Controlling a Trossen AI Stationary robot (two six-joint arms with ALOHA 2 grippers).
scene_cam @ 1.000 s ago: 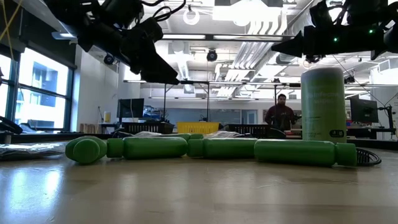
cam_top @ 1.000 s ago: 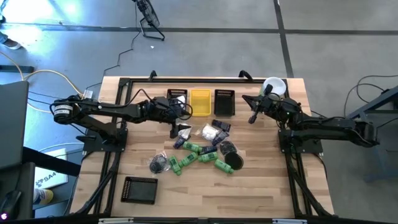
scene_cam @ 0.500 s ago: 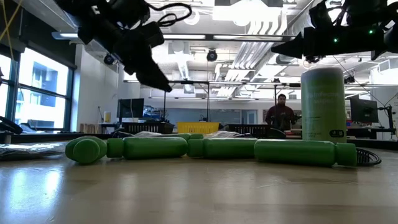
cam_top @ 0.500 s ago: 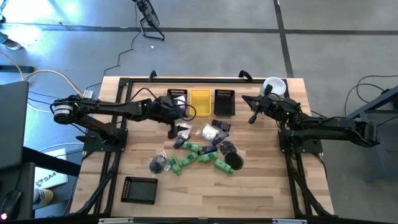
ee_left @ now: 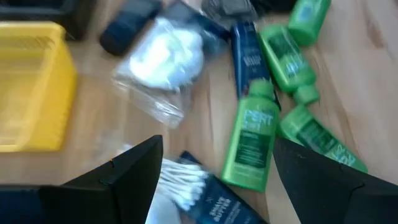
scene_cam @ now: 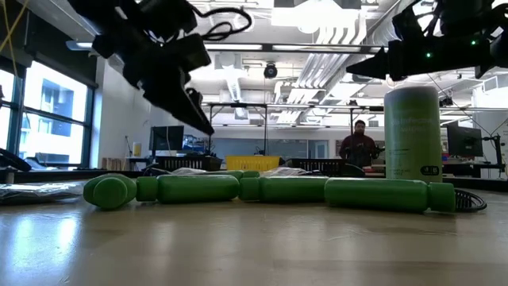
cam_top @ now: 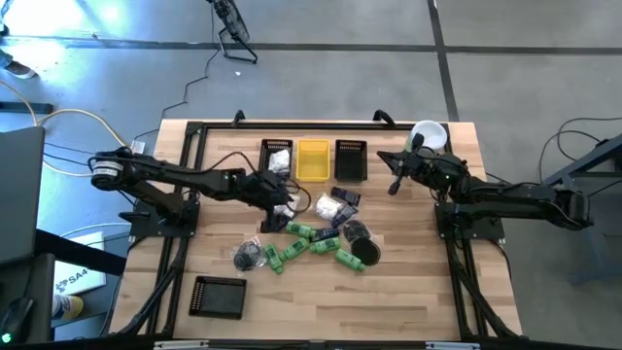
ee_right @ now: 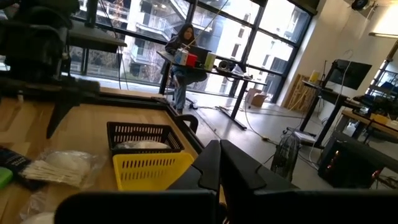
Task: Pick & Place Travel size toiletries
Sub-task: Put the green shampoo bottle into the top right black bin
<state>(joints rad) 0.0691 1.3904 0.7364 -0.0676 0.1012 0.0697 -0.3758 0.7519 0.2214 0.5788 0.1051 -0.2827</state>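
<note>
1. 2 tools: the left tool (cam_top: 275, 206) hangs wide open and empty above the toiletries (cam_top: 316, 238), heaped mid-bench (cam_top: 408, 292), apparently ready to pick.
2. The right tool (cam_top: 397, 181) waits closed, empty, beside the bins (cam_top: 313, 160).

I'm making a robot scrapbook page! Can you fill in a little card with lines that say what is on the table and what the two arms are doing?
Table: wooden top
Bins at the back: black bin holding a white packet, yellow bin, second black bin
Pile in the middle: green bottles, dark blue tubes, clear packets, cotton swabs
Front corner: flat black tray
Back right: pale green cylinder
Left tool: open, empty, above the pile
Right tool: shut, empty, beside the bins
</note>
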